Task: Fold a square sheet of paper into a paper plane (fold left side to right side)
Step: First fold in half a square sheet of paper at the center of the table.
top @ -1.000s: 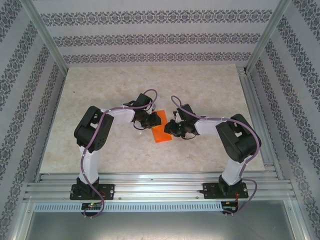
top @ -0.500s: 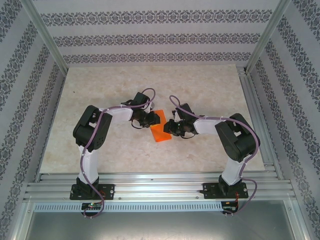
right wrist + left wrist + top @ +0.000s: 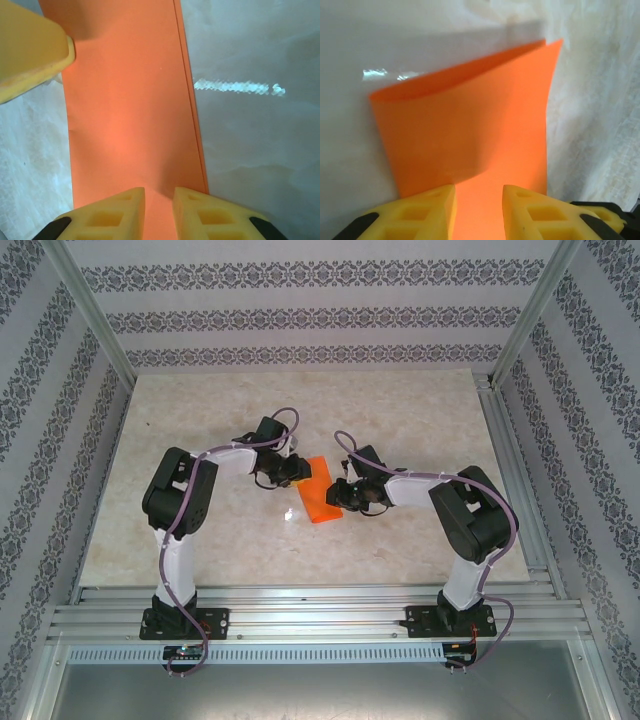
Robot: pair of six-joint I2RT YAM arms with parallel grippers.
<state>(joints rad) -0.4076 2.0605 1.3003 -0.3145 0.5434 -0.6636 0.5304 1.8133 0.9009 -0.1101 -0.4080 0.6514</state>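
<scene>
Orange, the folded square sheet of paper (image 3: 319, 499) is flanked by the left gripper (image 3: 479, 194) and right gripper (image 3: 159, 194), both held slightly parted, nothing clamped.

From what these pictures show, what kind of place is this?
Probably a robot test cell in a laboratory. A left arm and a right arm are bolted to aluminium rails. Patterned walls close in the marble-look table on three sides.

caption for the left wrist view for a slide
Orange paper loosely folded over on the table, left gripper at its near edge, jaws slightly apart.
</scene>
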